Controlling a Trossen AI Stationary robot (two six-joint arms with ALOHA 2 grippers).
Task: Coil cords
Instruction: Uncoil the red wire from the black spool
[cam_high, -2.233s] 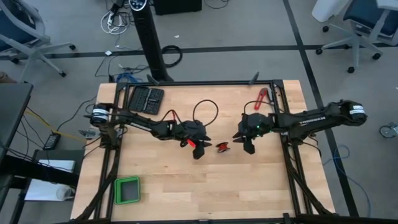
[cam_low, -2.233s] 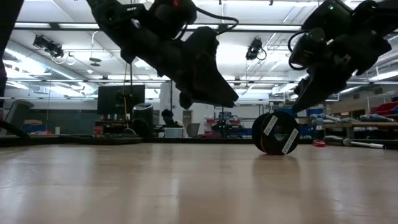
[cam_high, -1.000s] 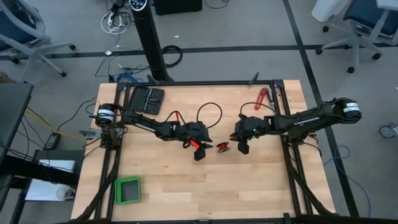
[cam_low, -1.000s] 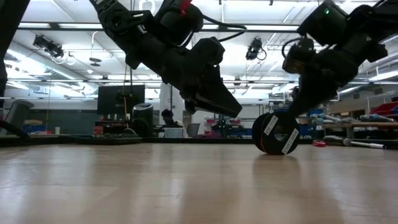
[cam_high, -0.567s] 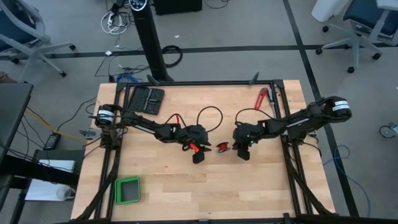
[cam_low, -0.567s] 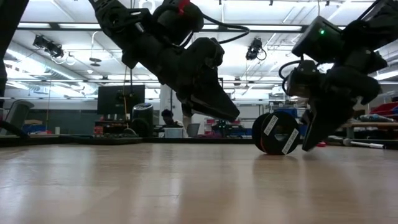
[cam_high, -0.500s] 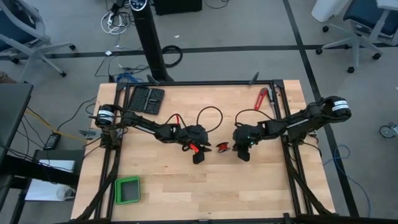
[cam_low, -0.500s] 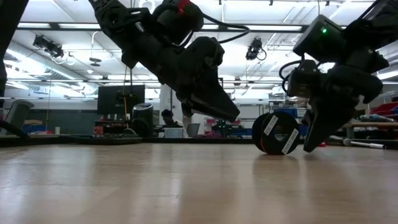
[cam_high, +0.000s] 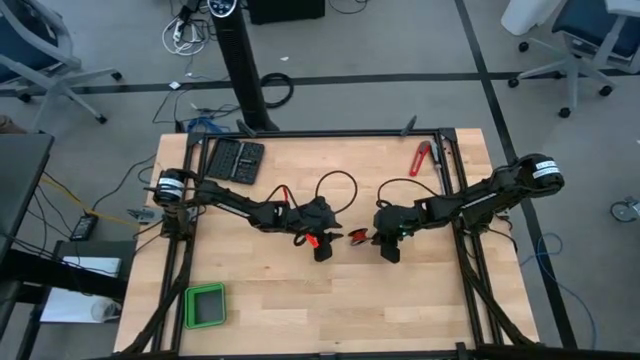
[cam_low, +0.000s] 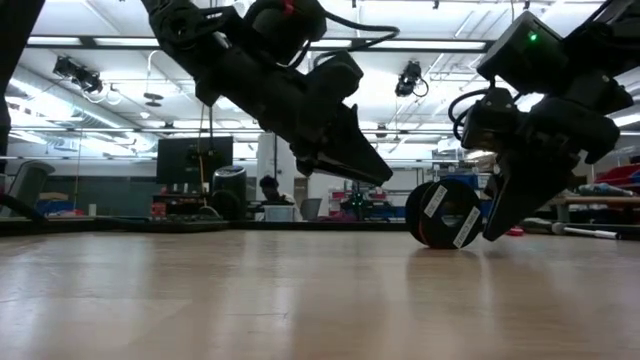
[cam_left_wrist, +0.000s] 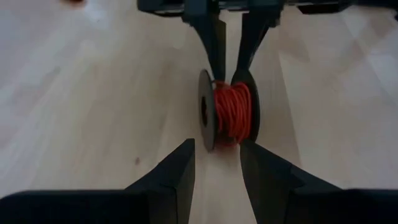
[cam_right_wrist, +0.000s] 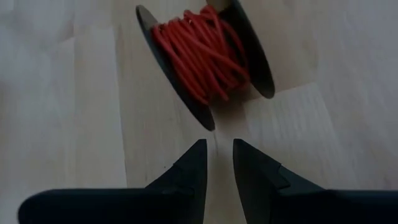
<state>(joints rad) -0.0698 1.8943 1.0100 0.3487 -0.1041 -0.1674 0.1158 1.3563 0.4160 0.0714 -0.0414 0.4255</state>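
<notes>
The cords are one thin red cord wound on a small black spool, which stands on its two flange rims on the wooden table. My left gripper hovers open on the spool's left, tilted down toward it; the spool lies just beyond its fingertips. My right gripper is open with a narrow gap on the spool's right, low over the table. Its fingertips stop just short of the spool.
A red-handled tool lies at the table's far right. A black case sits at the far left and a green tray at the near left. Bare wood stretches toward the near edge.
My right gripper has come down from above the spool to just over the table at the spool's right side, tipping and rolling as it sank. The spool has stayed where it was.
</notes>
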